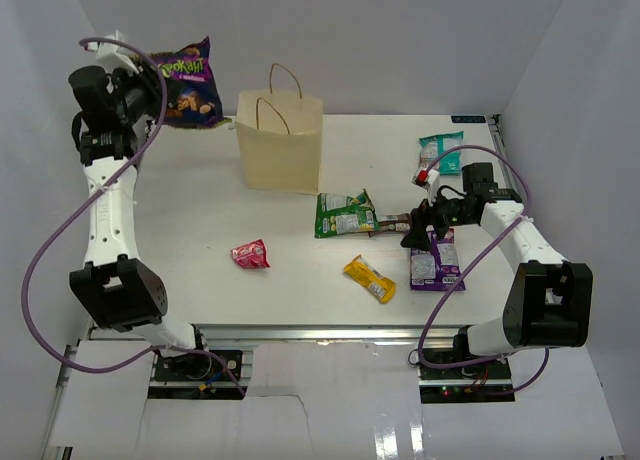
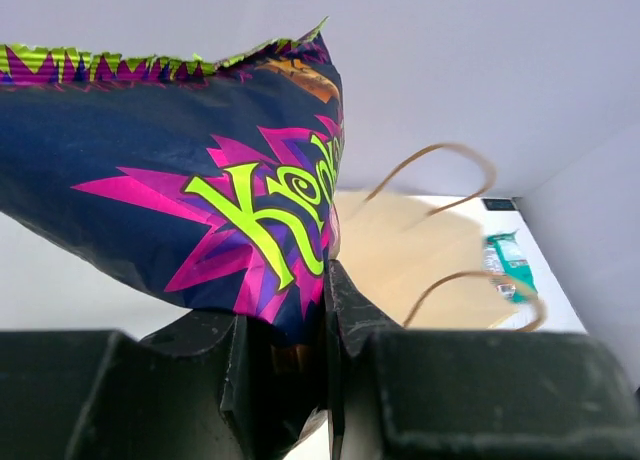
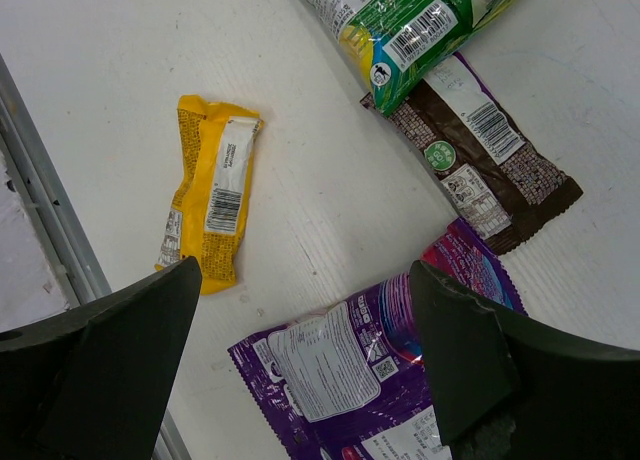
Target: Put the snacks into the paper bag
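My left fingers [image 1: 150, 80] pinch the left edge of the dark purple chip bag [image 2: 200, 180], held up off the bench [image 1: 180, 210] at about 10 o'clock. The pinched corner is hidden between them. Bare bench lies between that arm and the paper bag [image 1: 280, 145], which stands upright toward 12 o'clock; I cannot see inside it. The red packet [image 1: 250, 253] lies alone at its 7 o'clock. Further right, the green pouch [image 1: 343, 213] overlaps one end of the brown bar [image 3: 480, 165], and the yellow bar [image 3: 212, 205] lies nearest the front edge. My right fingers [image 1: 414, 228] are spread wide and hold nothing, low over the purple pouch [image 3: 370, 360], which the wrist view cuts off. The teal pouch [image 1: 442, 152] lies at 2 o'clock, close to the right edge.
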{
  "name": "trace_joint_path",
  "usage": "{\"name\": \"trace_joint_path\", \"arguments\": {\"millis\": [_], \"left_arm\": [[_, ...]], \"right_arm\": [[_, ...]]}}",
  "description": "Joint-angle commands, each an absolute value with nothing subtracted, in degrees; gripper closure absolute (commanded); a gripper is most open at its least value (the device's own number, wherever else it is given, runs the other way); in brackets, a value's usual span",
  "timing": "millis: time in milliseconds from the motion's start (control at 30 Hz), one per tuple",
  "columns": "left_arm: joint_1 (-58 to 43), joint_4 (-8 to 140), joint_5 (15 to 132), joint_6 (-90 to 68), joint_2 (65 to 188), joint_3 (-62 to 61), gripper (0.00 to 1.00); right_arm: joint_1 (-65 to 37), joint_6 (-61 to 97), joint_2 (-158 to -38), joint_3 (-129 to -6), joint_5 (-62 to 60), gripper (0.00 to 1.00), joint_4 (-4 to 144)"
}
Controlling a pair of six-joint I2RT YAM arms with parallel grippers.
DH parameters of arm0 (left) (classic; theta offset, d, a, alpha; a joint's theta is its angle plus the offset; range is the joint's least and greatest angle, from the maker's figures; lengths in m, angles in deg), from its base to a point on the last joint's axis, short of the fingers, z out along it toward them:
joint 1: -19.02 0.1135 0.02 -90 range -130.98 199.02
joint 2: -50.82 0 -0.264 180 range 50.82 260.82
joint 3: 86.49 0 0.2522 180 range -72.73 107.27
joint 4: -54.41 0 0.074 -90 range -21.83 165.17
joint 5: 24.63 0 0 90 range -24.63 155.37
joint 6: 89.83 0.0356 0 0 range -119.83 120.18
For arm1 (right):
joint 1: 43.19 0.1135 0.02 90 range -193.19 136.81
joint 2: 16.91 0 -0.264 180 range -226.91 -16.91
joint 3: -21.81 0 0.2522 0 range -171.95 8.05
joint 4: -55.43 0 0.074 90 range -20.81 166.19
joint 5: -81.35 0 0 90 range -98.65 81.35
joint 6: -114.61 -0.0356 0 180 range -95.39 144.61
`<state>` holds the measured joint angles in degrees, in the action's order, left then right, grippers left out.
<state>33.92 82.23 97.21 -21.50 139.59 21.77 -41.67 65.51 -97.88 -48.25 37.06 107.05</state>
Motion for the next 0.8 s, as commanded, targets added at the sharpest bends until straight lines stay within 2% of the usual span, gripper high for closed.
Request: {"name": "trace_joint_path", "arguments": {"millis": [0, 333, 767], "left_arm": [[30.72, 74.76, 97.45, -14.96, 139.85, 32.44, 0.94], [21.5, 71.69, 100.09, -7.92, 152.32, 49.68, 0.94], [20.34, 64.31, 112.21, -2.82, 154.01, 47.77, 0.94]], "right_arm": [[-41.87, 66.44, -97.77, -49.88, 38.81, 0.1, 108.04], [-41.96, 66.71, -98.12, -49.7, 38.72, 0.09, 108.03], [-42.05, 67.15, -98.73, -48.99, 38.55, 0.1, 107.86]]}}
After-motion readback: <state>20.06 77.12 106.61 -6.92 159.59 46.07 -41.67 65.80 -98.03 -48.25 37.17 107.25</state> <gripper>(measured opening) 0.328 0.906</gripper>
